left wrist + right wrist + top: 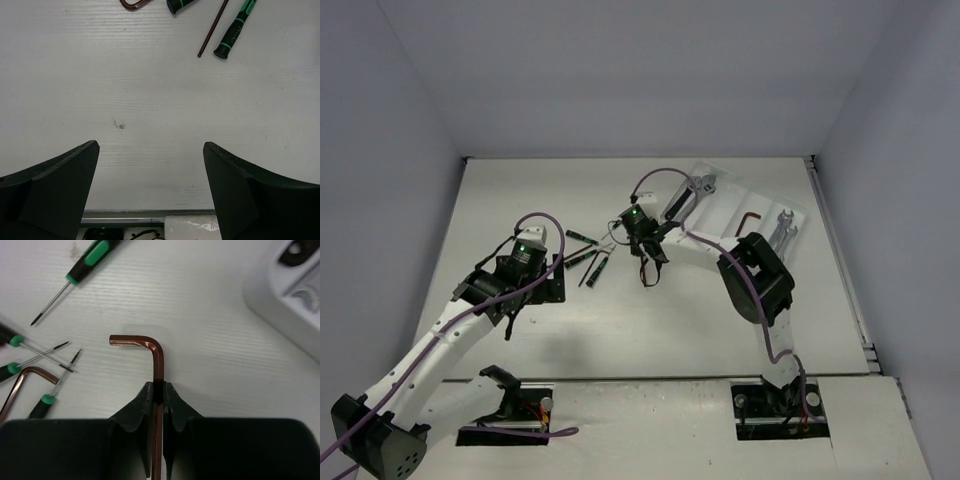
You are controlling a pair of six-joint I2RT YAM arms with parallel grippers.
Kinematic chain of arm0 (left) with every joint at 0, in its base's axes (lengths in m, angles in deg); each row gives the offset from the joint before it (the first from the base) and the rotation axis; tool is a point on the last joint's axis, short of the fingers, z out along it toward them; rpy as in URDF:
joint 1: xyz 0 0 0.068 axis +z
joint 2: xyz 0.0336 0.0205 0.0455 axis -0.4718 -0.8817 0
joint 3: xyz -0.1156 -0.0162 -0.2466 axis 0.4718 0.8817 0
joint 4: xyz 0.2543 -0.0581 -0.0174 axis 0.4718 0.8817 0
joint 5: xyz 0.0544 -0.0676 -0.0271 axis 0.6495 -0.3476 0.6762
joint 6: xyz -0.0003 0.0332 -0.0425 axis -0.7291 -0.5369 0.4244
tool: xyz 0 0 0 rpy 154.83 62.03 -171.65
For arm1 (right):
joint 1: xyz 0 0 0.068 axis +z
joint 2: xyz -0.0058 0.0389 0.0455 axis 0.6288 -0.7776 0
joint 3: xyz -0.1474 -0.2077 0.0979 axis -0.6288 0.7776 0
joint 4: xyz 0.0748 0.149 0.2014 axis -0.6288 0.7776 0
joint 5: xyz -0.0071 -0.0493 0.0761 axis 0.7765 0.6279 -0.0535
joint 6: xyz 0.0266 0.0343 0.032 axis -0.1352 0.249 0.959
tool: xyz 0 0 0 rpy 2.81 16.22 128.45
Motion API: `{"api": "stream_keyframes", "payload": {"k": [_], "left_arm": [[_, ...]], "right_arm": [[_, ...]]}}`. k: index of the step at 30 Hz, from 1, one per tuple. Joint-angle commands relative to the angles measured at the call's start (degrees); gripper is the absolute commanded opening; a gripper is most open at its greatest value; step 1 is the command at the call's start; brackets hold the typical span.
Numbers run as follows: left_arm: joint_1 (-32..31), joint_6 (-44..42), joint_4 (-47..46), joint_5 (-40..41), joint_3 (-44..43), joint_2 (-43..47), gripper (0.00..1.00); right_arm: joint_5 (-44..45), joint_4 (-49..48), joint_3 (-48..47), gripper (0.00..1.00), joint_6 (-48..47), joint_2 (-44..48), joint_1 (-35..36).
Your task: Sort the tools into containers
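Observation:
My right gripper (159, 390) is shut on the long arm of a reddish-brown L-shaped hex key (159, 360), whose short arm points left just above the table. From above, that gripper (648, 272) sits right of the loose tools. Green-and-black screwdrivers (92, 257) (582, 257) and a second hex key (25, 377) lie to the left. The translucent tray (730, 205) at the back right holds an adjustable wrench (692, 193), a hex key (750, 218) and open-end wrenches (780, 230). My left gripper (150, 150) hangs open over bare table, its fingers (65, 175) well apart.
In the left wrist view a screwdriver (235, 30) and a thin hex key (212, 27) lie beyond the open jaws, and the table's near edge (125, 214) runs below them. The tray's corner (285, 315) shows at upper right of the right wrist view. Grey walls surround the table.

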Motion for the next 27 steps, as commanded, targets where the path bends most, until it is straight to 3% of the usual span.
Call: {"api": "stream_keyframes", "payload": {"k": [1,8,13,27], "left_arm": [[0.24,-0.47,-2.23,0.78,-2.06,-1.40,0.83],[0.32,-1.39,-3.14,0.72,-3.04,-3.57,0.83],[0.31,-2.30,-3.72,-0.40,-3.65,-5.95,0.83],[0.32,-4.24,-5.64,-2.53,-6.20,-12.68,0.82]], "right_arm": [[2.23,-0.79,0.40,0.00,1.43,13.56,-6.37],[3.23,-0.79,4.70,0.00,1.83,21.82,-21.27],[2.14,-1.21,5.54,0.00,2.46,20.56,-30.30],[0.33,-2.55,0.76,0.00,4.88,7.92,-38.00]]}}
